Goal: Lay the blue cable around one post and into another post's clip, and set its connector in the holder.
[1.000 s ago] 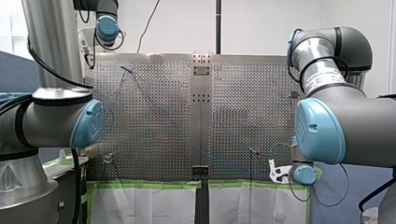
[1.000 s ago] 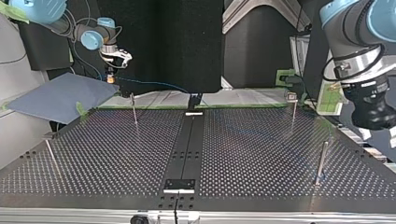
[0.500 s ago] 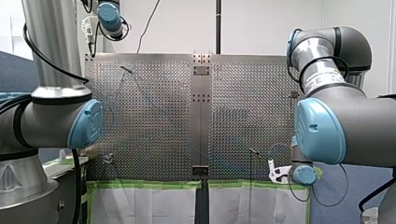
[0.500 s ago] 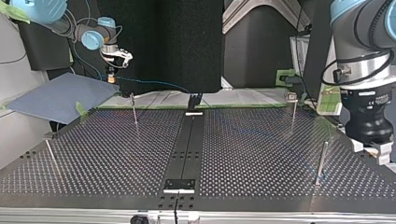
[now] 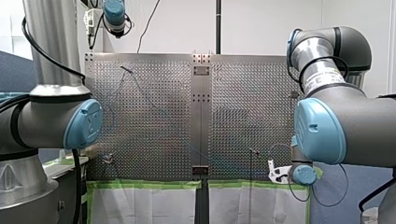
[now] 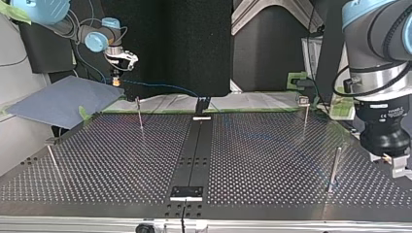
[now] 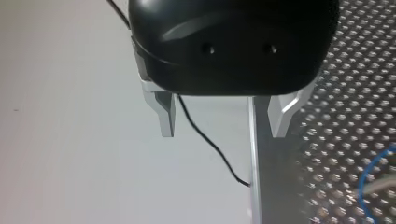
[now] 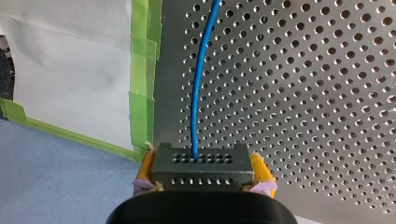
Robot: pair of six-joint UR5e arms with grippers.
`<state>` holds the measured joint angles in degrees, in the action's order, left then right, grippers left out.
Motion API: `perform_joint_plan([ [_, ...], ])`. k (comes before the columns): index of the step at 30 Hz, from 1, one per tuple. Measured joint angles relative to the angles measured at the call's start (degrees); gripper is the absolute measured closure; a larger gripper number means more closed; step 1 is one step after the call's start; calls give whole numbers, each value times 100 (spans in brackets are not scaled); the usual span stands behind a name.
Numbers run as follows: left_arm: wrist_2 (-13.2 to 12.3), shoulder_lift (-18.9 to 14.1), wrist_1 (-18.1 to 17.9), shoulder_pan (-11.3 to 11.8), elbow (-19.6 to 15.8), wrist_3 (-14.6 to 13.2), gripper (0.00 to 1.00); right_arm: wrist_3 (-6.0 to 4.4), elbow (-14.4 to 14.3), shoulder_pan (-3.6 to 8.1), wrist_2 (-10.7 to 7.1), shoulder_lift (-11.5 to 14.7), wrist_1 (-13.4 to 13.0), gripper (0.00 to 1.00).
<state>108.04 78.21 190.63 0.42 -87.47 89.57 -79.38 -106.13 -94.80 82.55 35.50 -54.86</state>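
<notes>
Right wrist view: my right end effector (image 8: 201, 179) clamps the connector (image 8: 201, 161), with the blue cable (image 8: 198, 84) leading ahead over the desk (image 8: 303, 93). Left wrist view: my left end effector (image 7: 223, 133) stands with fingers apart (nothing between). Top view: the cable trails deskward from my right end effector.

In the top view, the bench (image 6: 243, 160) carries a far left post (image 6: 140, 116), a far right post (image 6: 305, 116), a near left post (image 6: 54, 165) and a near right post (image 6: 334, 167). My left pincer (image 6: 399, 169) hangs just beside the near right post. My right pincer (image 6: 116, 77), off the far left edge, holds the connector (image 8: 201, 168). The cable (image 6: 160, 86) seems to reach that edge's middle.
</notes>
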Motion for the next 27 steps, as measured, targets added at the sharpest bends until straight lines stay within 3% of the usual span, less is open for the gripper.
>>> perform_joint_plan([
  [8, 213, 105, 397, -180, -93, -368, 0, -1, 0, -13, -1, 0, 1, 100],
  [27, 396, 134, 1370, -318, -159, -390, 0, 8, 0, -42, -1, 1, 18, 100],
])
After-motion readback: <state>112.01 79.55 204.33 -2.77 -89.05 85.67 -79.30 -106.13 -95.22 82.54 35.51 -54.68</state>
